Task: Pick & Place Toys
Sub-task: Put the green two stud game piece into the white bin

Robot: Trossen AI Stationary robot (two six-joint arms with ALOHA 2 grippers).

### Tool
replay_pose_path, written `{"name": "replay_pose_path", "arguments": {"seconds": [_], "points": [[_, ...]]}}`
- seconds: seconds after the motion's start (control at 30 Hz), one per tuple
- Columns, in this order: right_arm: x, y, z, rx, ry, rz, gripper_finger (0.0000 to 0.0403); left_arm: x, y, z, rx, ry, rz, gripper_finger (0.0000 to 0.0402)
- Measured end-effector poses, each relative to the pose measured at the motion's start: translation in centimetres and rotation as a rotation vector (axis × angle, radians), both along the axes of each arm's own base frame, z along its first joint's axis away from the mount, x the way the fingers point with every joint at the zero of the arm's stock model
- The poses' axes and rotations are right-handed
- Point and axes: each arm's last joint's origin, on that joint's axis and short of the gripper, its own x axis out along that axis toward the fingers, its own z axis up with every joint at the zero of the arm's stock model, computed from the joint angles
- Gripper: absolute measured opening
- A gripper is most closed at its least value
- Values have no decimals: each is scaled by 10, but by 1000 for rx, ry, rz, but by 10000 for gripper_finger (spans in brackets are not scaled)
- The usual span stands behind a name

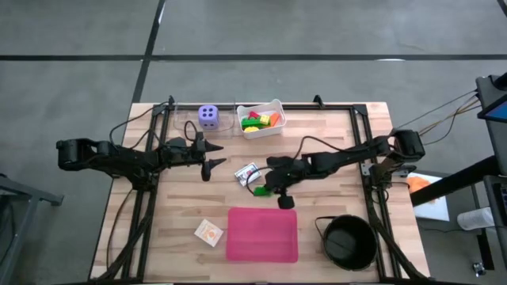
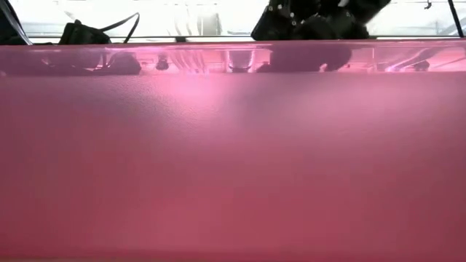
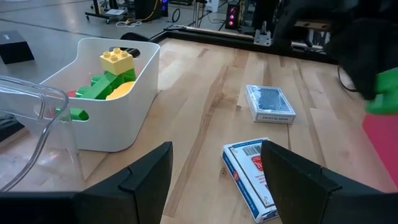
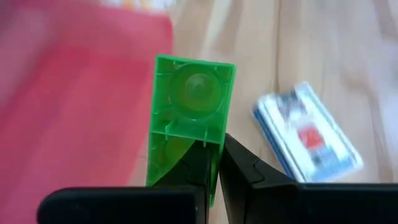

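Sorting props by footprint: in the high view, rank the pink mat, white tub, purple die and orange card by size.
1. pink mat
2. white tub
3. purple die and orange card: look alike, unranked.

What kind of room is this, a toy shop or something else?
Probably a robotics lab or workshop. A wooden table stands on a bare grey floor, two dark robot arms are mounted at its sides, and equipment with lit electronics sits behind.

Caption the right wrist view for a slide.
Right gripper shut on a green block, above the pink mat edge, card deck beside.
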Motion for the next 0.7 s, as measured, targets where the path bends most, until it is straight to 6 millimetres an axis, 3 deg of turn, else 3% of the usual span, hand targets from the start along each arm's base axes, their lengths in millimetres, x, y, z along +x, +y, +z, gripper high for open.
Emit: {"name": "replay_pose_path", "arguments": {"seconds": [0.37, 0.7], "points": [[-12, -24, -18, 43, -387, -33, 18, 0, 0, -1, -2, 5, -1, 246], [-27, -97, -25, -7, -420, -269, 18, 0, 0, -1, -2, 5, 0, 246]]}}
